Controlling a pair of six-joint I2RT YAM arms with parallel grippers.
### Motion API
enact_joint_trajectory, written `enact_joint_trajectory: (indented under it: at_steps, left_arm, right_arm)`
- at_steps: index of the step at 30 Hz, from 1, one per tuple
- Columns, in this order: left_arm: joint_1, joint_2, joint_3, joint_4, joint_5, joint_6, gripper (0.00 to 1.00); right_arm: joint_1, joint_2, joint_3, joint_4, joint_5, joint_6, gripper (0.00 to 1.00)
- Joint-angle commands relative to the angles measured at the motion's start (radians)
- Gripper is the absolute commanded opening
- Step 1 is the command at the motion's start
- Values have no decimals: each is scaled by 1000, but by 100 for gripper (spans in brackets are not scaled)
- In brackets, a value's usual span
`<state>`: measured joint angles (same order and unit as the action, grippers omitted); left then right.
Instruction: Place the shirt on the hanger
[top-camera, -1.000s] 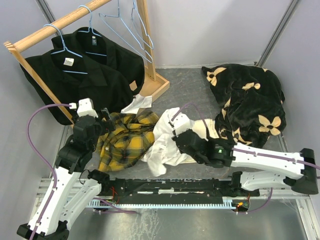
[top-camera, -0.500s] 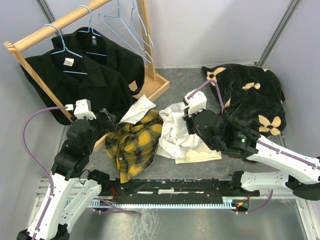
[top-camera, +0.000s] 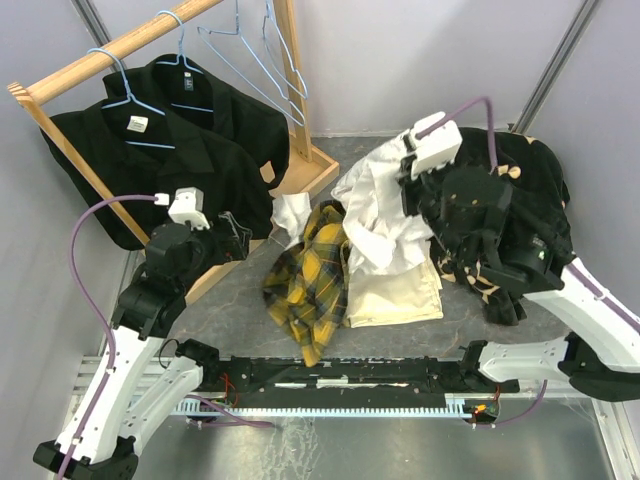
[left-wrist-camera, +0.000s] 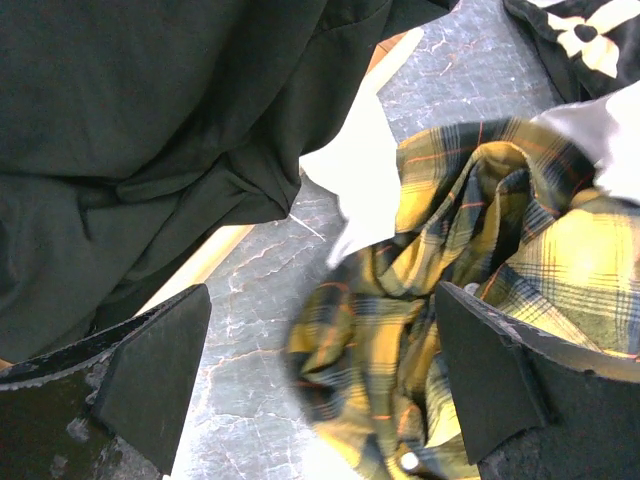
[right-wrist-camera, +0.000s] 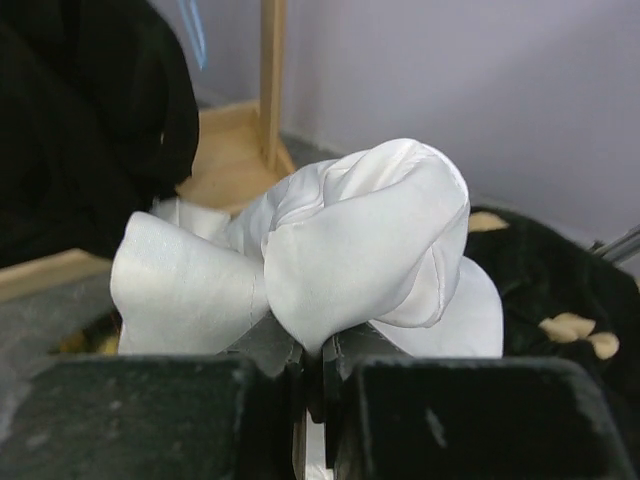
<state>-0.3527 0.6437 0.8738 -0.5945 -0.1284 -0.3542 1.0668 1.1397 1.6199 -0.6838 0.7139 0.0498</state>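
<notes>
My left arm (top-camera: 120, 340) stands up from its base at the near left edge, elbow bent, forearm reaching toward mid-table. My left gripper (left-wrist-camera: 320, 370) points down and forward; its two fingers (left-wrist-camera: 150, 365) stand wide apart with nothing between them. My right arm (top-camera: 590, 300) rises from the near right and bends back toward the centre, wrist held high. My right gripper (right-wrist-camera: 312, 365) has its jaws pressed together, pinching a fold of the cream-white shirt (right-wrist-camera: 350, 250).

Rack: I see a wooden clothes rack (top-camera: 110, 48), its rail slanting.
Walls: pale lilac panels (top-camera: 420, 60) behind the rack.
Floor: grey marbled surface (top-camera: 235, 300) under the rack's base.
Light: soft and even around the rack.
</notes>
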Motion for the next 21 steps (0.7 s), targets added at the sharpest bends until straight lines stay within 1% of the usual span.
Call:
enact_joint_trajectory:
  at_steps: [1, 7, 12, 16, 21]
  left_arm:
    - [6, 6, 10, 43, 41, -3, 98]
    - [6, -10, 11, 32, 42, -12, 99]
    - [6, -27, 13, 12, 32, -12, 100]
    - [6, -39, 16, -5, 22, -11, 100]
    - [6, -50, 16, -17, 14, -10, 100]
  right_arm:
    - [-46, 85, 238, 78, 43, -150, 0]
    - [-93, 256, 537, 51, -27, -221, 0]
    - [-128, 379, 783, 29, -29, -281, 0]
    - [-177, 438, 899, 43, -25, -311, 0]
    - [-248, 471, 953, 85, -52, -316, 0]
